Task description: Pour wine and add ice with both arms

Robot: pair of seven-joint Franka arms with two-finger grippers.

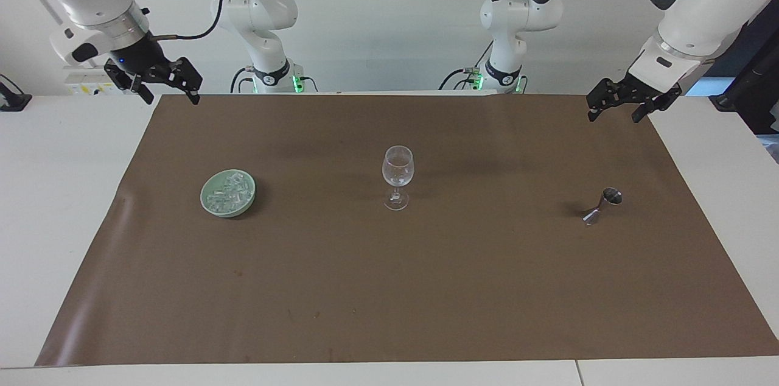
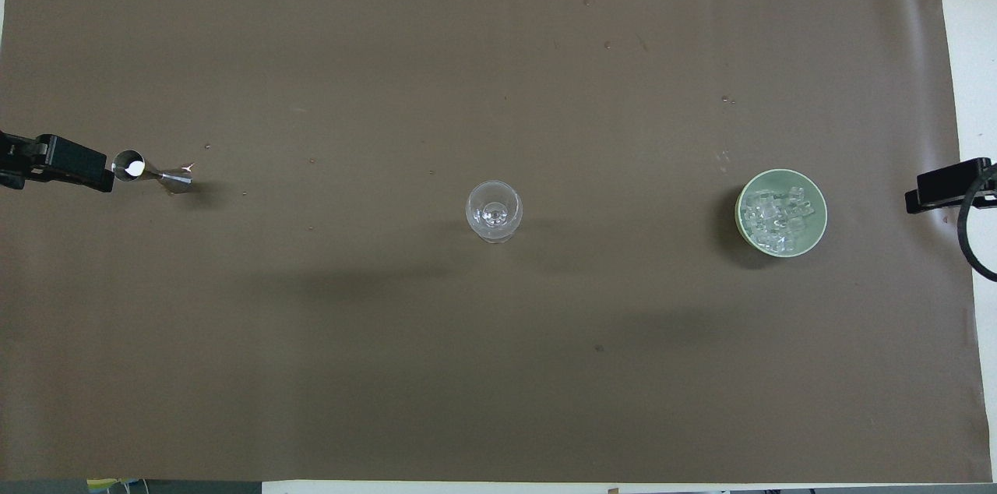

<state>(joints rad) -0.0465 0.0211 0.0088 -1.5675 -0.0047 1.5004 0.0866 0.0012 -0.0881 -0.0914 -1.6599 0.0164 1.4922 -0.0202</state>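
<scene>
White walls back the white desk (image 1: 61,191), which is covered almost edge to edge by a brown paper mat (image 1: 389,288).

Task items, all on the mat and well apart from one another:
- Small shiny steel hourglass-shaped jigger (image 1: 602,204), at the left arm's end of the desk, standing midway between the robots' edge and the outer edge. No liquid is visible in it.
- Clear stemmed wine glass (image 1: 397,176), upright at the centre of the desk.
- Pale green round bowl (image 1: 227,193), at the right arm's end of the desk, holding a heap of small clear ice cubes (image 1: 230,190).

Gripper status:
- Left gripper (image 1: 633,101): raised over the mat's corner at the robots' edge, left arm's end. Jaws spread apart, holding nothing. In the overhead view its tip (image 2: 70,163) appears just beside the jigger (image 2: 152,171).
- Right gripper (image 1: 161,83): raised over the mat's corner at the robots' edge, right arm's end. Jaws spread apart, holding nothing.
</scene>
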